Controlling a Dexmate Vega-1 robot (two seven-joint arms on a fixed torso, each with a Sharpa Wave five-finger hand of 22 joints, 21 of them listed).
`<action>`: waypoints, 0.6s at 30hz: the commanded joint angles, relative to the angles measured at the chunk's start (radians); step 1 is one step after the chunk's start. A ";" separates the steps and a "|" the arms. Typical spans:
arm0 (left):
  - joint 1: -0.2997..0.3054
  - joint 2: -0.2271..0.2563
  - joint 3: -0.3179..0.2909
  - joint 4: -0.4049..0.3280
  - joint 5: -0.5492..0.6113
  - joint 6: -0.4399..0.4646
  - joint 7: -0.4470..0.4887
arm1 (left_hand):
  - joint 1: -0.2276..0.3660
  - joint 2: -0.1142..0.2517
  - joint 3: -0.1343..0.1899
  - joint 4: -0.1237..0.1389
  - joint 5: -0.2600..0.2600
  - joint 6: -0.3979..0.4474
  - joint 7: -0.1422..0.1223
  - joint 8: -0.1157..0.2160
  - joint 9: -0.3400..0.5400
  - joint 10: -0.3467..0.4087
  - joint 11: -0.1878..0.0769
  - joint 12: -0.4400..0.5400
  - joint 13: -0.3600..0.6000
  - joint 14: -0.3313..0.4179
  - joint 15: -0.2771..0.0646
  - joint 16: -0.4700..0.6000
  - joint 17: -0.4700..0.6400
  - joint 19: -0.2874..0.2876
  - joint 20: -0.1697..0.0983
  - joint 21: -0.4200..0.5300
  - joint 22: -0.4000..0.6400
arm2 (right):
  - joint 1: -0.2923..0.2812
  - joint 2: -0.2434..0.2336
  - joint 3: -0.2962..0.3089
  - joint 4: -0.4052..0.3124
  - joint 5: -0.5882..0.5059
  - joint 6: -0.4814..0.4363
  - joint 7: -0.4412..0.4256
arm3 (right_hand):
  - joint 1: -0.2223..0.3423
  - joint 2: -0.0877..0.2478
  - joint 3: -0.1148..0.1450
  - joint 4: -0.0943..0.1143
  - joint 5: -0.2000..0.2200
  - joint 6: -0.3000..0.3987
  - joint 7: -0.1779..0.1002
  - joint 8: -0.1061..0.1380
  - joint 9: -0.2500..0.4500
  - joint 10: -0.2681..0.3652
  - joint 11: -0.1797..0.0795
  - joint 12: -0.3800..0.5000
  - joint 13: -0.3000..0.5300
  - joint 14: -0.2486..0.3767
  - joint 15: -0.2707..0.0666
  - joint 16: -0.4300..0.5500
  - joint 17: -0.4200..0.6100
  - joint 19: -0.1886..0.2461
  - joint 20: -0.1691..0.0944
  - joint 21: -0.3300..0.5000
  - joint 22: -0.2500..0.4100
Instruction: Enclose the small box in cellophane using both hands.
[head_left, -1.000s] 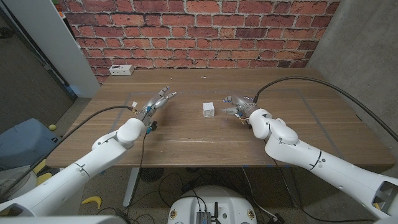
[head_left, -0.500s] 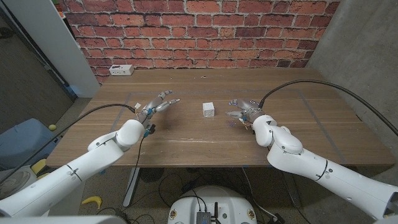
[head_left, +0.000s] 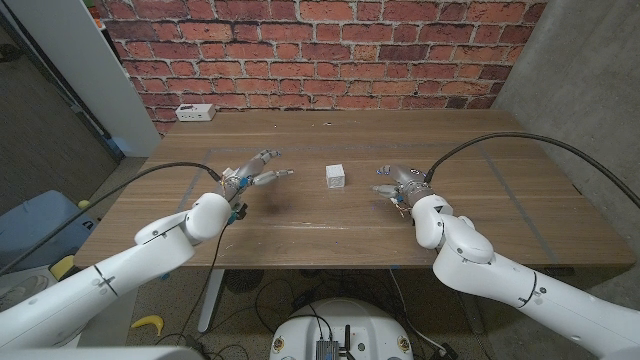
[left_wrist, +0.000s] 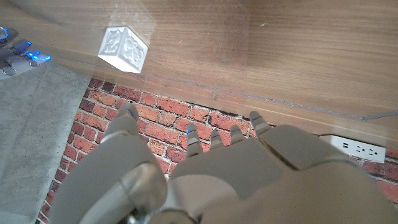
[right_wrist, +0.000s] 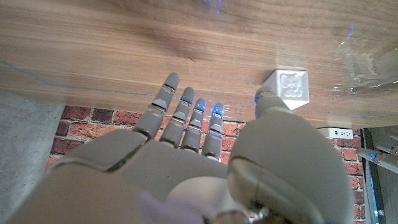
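the small box (head_left: 336, 176) sits mid-tabletop (head_left: 300, 215) between both spread, empty hands: left hand (head_left: 252, 173), right hand (head_left: 399, 182). the barely visible cellophane (right_wrist: 367, 62) could be missed or crumple, knocking it.

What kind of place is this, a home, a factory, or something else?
Probably a robotics lab or workshop: a wooden table before a bare brick wall, loose cables on the floor, and only a small white box laid out between the robot's two hands.
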 joint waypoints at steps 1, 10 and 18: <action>0.025 0.084 0.021 -0.119 0.091 0.091 -0.057 | 0.027 -0.003 0.004 -0.008 0.008 0.023 -0.012 0.009 0.003 -0.055 -0.003 0.006 0.004 -0.103 0.010 0.004 0.002 -0.075 0.014 -0.008 0.001 | -0.047 -0.023 -0.026 -0.065 -0.002 -0.114 -0.072 | 0.012 -0.006 0.002 -0.014 0.011 0.016 0.001 0.006 0.001 0.006 -0.004 -0.007 0.001 -0.008 -0.044 -0.003 0.000 -0.001 0.005 -0.002 -0.001; 0.041 0.143 0.038 -0.195 0.168 0.137 -0.106 | 0.064 -0.016 0.003 -0.011 0.017 0.054 -0.012 0.013 0.004 -0.049 -0.006 0.004 0.003 -0.105 0.013 0.003 0.002 -0.054 0.019 -0.008 0.002 | -0.065 -0.036 -0.063 -0.105 -0.007 -0.181 -0.115 | 0.036 -0.008 0.008 -0.035 0.018 0.029 -0.002 0.009 0.001 0.004 -0.010 -0.011 0.000 -0.010 -0.046 -0.006 -0.006 -0.002 0.005 -0.006 -0.001; 0.063 0.181 0.035 -0.245 0.213 0.161 -0.137 | 0.086 -0.024 0.001 -0.011 0.022 0.076 -0.016 0.016 0.004 -0.044 -0.011 0.004 0.003 -0.108 0.011 0.001 0.002 -0.055 0.016 -0.013 0.002 | -0.058 -0.050 -0.116 -0.143 -0.010 -0.266 -0.138 | 0.047 -0.006 0.009 -0.045 0.021 0.034 -0.002 0.009 0.001 -0.006 -0.014 -0.016 -0.001 -0.024 -0.047 -0.011 -0.007 -0.008 0.004 -0.010 -0.001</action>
